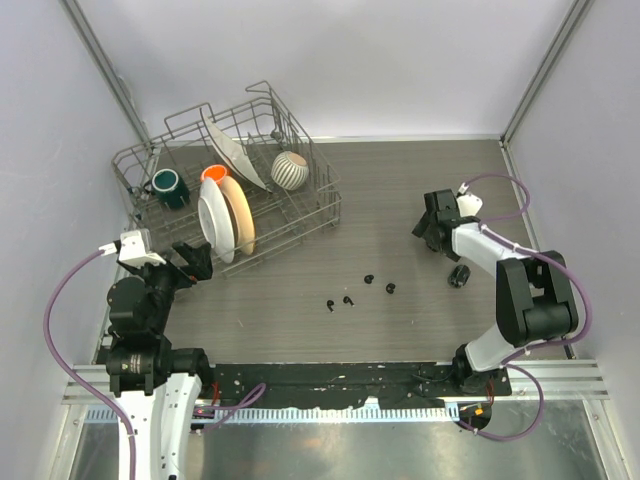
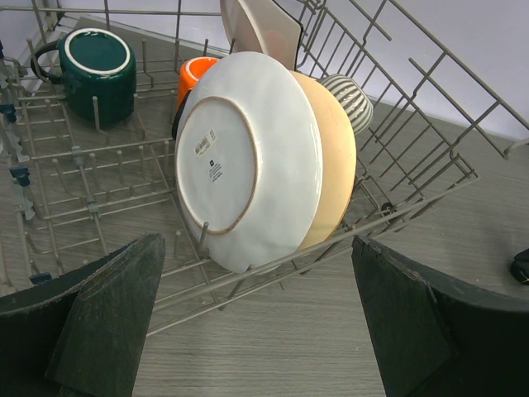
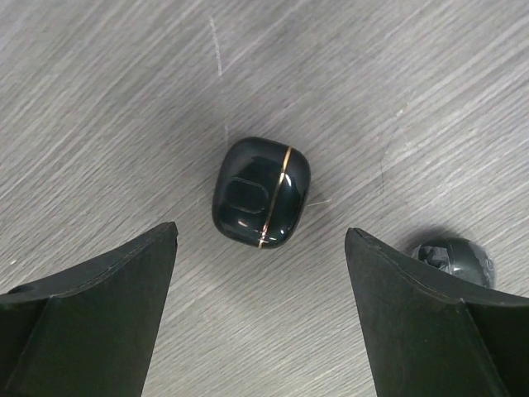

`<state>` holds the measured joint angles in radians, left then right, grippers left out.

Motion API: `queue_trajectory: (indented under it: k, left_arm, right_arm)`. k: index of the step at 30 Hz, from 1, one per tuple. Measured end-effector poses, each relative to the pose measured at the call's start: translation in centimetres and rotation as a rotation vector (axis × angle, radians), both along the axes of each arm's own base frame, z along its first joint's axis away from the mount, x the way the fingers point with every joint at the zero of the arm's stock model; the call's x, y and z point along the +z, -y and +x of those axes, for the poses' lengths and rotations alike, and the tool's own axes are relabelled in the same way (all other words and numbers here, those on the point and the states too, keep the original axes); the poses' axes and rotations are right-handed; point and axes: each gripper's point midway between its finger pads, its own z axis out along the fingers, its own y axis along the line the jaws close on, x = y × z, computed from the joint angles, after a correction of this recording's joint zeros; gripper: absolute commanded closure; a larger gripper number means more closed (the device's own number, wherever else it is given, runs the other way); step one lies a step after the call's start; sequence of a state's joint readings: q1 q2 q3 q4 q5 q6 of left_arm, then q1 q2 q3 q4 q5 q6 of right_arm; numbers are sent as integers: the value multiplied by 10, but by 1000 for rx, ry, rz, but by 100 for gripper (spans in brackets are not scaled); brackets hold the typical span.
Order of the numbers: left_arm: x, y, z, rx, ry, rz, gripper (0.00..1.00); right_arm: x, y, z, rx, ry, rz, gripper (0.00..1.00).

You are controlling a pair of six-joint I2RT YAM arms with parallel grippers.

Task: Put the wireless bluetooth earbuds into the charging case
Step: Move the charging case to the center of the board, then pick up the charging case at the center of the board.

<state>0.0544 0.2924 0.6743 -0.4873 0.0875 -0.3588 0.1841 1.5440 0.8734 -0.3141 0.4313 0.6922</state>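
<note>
Logged counter (image 1: pixel 300 335) with dish rack (image 1: pixel 240 180) at upper left. Found left end effector (image 1: pixel 198 262) fully spread, empty, facing rack. Found right end effector (image 1: pixel 430 222) spread wide, empty, poised over closed charging case (image 3: pixel 261 192), wrist-view centre. Noted earbuds (image 1: pixel 347 299) loose at mid-frame. Judged approach stage; next calls for gripping case squarely, then opening lid.

Black charging case (image 3: pixel 261 192) with gold seam on grey table (image 3: pixel 99 91), right hand (image 3: pixel 260 231) spread wide, dark round object (image 3: pixel 456 260) nearby
</note>
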Motion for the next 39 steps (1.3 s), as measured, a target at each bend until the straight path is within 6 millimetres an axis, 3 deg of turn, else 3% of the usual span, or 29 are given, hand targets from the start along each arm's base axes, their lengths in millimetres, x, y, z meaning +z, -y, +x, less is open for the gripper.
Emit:
queue_trajectory:
  k: [14,27,38,39]
  left_arm:
    - [0,0,0,0,0,0,0]
    - [0,0,0,1,0,0,0]
    - [0,-1,0,4,1,1,0]
    - [1,-1,0,5,2,-1,0]
  right_arm:
    - [-21,7,1,-153,-47,-27,26]
    - [-26,10,1,-167,-64,-48,42]
    - [-27,12,4,-106,-79,-87,80]
    - [-27,12,4,-89,-83,-95,96]
